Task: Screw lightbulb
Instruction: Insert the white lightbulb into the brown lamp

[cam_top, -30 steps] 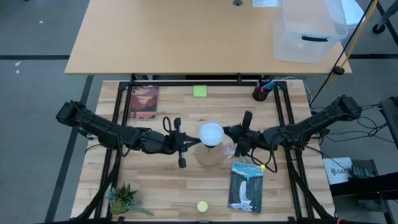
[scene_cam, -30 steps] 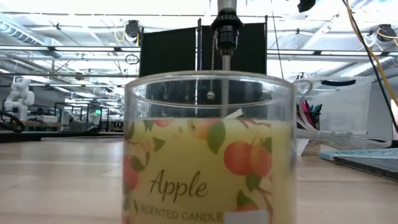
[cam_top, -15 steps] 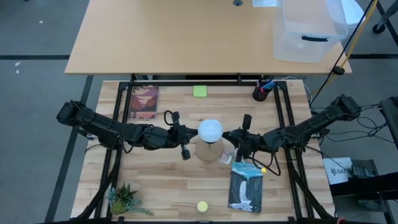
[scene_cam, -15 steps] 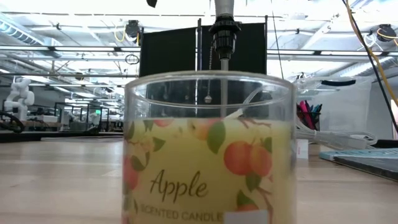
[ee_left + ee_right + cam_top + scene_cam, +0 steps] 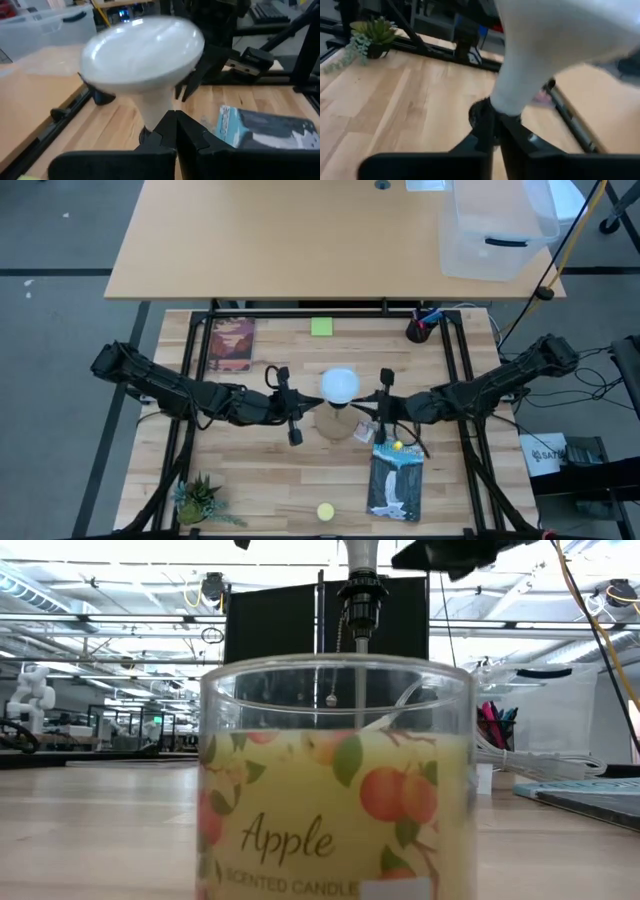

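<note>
Bulb (image 5: 340,385) sits in the middle of the table (image 5: 250,480), its round white top up and its thin neck going down into the black socket (image 5: 361,592) on the wooden base (image 5: 333,425). My left gripper (image 5: 291,408) is just left of the bulb. Its fingers (image 5: 167,131) are pressed together, tips close by the neck, holding nothing. My right gripper (image 5: 381,402) is just right of the bulb. Its fingers (image 5: 492,134) stand very narrow, right at the neck, and I cannot tell if they pinch it. Near the right gripper lies a book (image 5: 396,480). A small plant (image 5: 198,500) stands at the near left.
</note>
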